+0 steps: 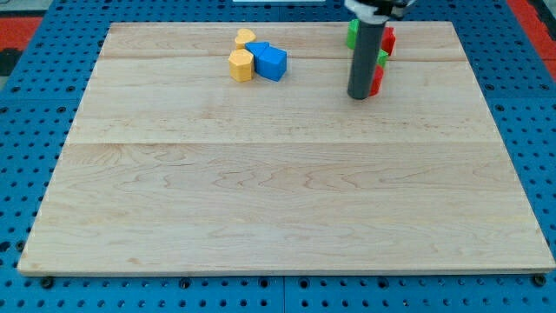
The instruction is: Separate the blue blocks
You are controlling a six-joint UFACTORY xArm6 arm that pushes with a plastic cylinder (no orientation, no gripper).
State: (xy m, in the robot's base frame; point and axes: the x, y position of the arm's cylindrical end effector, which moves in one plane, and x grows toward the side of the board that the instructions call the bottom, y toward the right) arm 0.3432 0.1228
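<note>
Two blue blocks sit touching near the view's top, left of centre: a blue cube (273, 63) in front and a second blue block (258, 49) partly hidden behind it. A yellow hexagonal block (241, 65) touches them on the left, and a yellow heart-like block (246, 37) lies just above. My dark rod stands to the right of this cluster. My tip (359, 96) rests on the board about 100 px right of the blue cube, touching no blue block.
Behind and beside the rod, near the board's top edge, are a green block (352, 33), a red block (388, 39), a small green block (382, 59) and a red block (376, 81). The wooden board (278, 191) lies on a blue pegboard.
</note>
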